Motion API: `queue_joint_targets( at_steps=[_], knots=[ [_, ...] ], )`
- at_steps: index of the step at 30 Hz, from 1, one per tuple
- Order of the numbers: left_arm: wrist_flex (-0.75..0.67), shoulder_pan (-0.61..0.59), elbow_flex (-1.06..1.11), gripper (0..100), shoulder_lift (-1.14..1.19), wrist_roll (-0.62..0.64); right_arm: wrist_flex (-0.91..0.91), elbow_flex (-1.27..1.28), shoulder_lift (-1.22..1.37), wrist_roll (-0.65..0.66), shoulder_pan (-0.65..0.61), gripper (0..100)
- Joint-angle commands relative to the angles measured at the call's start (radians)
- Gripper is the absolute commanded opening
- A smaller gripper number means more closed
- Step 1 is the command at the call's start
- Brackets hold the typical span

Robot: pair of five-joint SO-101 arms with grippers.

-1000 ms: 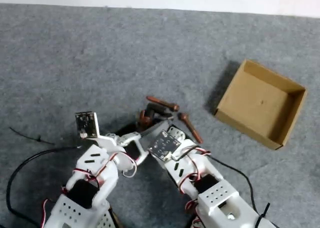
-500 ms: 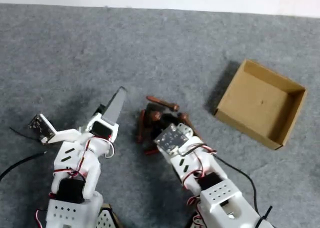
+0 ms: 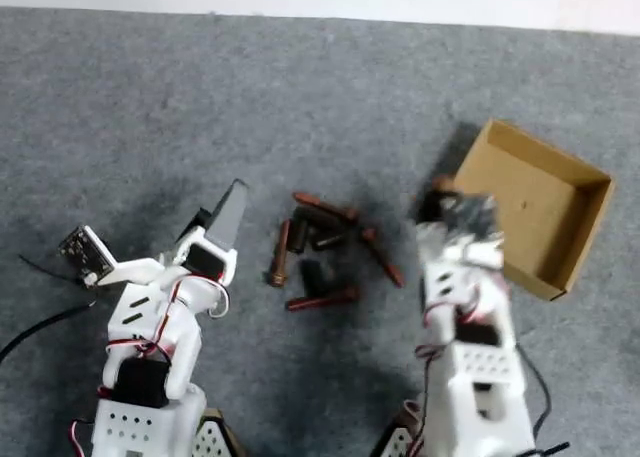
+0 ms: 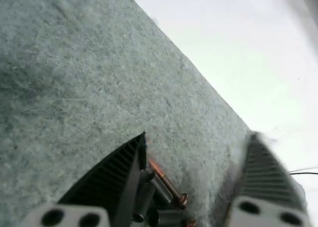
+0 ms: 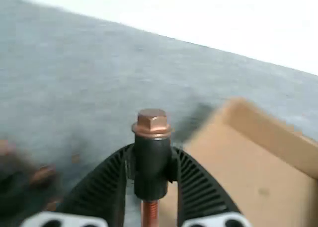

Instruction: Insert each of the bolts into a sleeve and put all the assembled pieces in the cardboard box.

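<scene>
- One assembled piece (image 5: 151, 121), a copper bolt through a black sleeve, is clamped upright in the right gripper (image 5: 151, 153). It sits just short of the cardboard box (image 3: 590, 227), which stands toward the right edge of the grey mat (image 3: 150, 107).
- To do this step well, carry the piece past the box's near wall and over its floor. Lower it, and only then let go, so the bolt cannot slide out.
- Left gripper (image 4: 198, 147) hangs spread wide, holding nothing, beside the pile mid-mat.
- Count: four loose bolts (image 3: 320, 299); what look like four dark sleeves (image 3: 313, 274), though they overlap; one box, with nothing visible on its floor.
</scene>
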Motion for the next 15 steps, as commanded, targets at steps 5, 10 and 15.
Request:
queue_joint_targets(
  at_steps=[5,10,15],
  knots=[
    [-0.023,-0.047,-0.007,2,0.002,-0.107,0.213,-0.674,0.532,-0.018,0.196,0.5],
    [-0.023,-0.09,0.002,1,0.002,-0.114,0.38,-1.024,0.92,-0.018,0.26,0.5],
    [-0.083,-0.094,0.047,1,0.002,-0.115,0.619,-1.277,1.167,-0.018,0.286,1.0]
  ],
)
